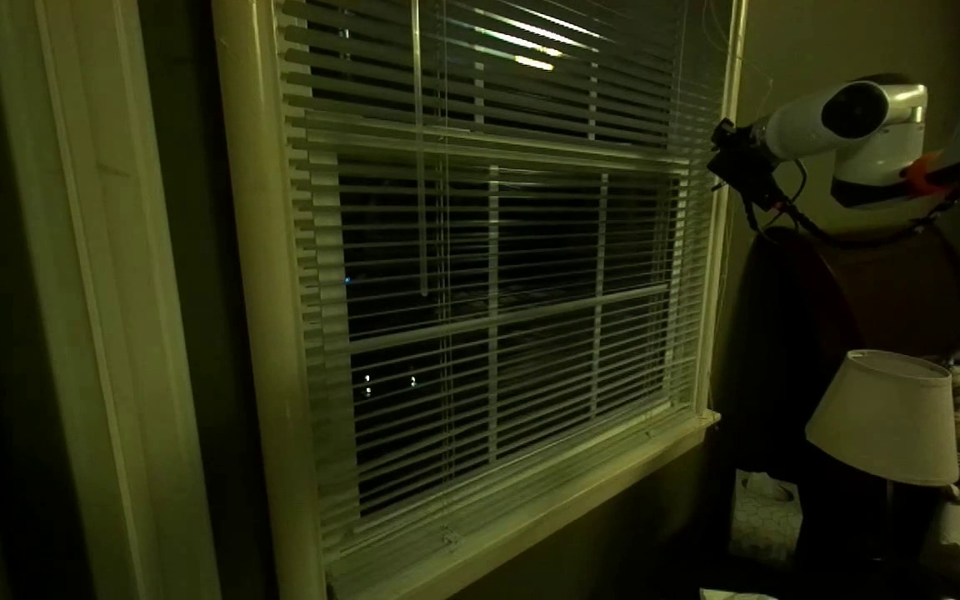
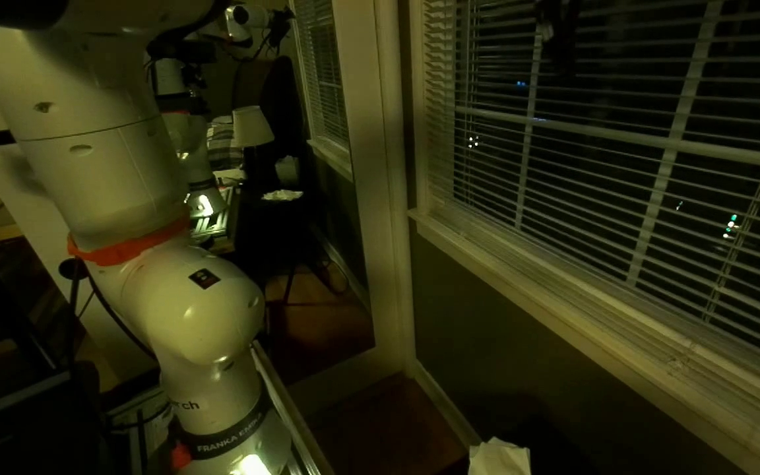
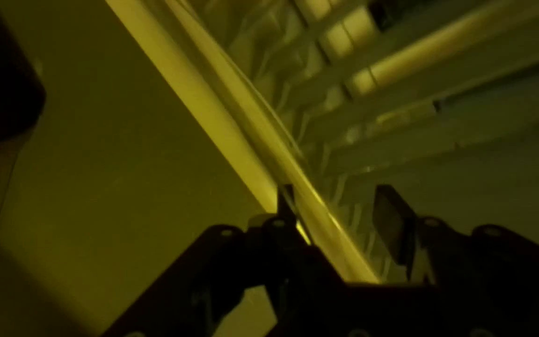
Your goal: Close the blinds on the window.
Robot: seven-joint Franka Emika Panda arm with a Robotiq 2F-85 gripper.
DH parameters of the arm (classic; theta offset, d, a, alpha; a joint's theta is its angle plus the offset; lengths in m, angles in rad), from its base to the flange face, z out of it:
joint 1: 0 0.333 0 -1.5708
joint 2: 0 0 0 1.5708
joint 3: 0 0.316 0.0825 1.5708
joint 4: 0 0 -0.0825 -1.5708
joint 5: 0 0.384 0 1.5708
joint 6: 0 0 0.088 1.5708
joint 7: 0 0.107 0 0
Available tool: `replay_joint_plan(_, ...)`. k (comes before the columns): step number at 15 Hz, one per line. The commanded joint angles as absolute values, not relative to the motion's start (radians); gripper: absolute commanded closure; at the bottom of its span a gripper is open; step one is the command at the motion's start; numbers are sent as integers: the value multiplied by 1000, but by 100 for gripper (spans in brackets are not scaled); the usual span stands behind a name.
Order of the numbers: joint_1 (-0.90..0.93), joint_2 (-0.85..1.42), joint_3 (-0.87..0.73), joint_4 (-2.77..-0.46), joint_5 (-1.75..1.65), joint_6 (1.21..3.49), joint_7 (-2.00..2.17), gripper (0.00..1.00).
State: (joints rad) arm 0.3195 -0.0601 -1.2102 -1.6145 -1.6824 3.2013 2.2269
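One Franka Panda arm (image 1: 797, 133), raised and bent, points its Robotiq gripper (image 3: 337, 210) at the window casing (image 1: 718, 258), fingers (image 3: 393, 227) spread; in the wrist view the casing separates olive wall (image 3: 134, 164) from slats (image 3: 400, 140). The blinds (image 1: 497, 292) hang lowered across the window (image 1: 601, 233) in both exterior views, slats parted, above a projecting sill (image 1: 580, 498). Lower in an exterior view, tissue (image 1: 767, 485) pokes from a patterned box (image 1: 766, 525) near a shaded lamp (image 1: 884, 421).

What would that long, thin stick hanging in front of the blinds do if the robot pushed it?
The stick would probably swing, since its lower end seems to hang loose in front of the blinds. It's likely stiff, not floppy, because it looks so straight. It may be light, since it looks thin.
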Motion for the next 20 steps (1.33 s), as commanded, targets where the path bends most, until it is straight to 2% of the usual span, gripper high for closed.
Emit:
replay_joint_plan(1,325,-204,-1132,-1812,-1616,3217,1998,20)
replay_joint_plan(2,319,-228,-1112,-1861,-1590,3216,1939,12)
replay_joint_plan(3,177,-204,-992,-1905,-1510,3257,1871,5)
replay_joint_plan(4,157,-228,-958,-1966,-1469,3257,1809,1)
replay_joint_plan(5,114,-255,-898,-2032,-1426,3248,1738,0)
replay_joint_plan(6,227,-320,-967,-2096,-1425,3195,1678,0)
replay_joint_plan(9,289,-400,-975,-2246,-1324,3141,1493,0)
replay_joint_plan(12,453,-527,-1045,-2354,-1229,2999,1307,0)
replay_joint_plan(15,617,-665,-1099,-2376,-1110,2760,1125,0)
replay_joint_plan(20,685,-778,-1046,-2297,-804,2355,794,0)
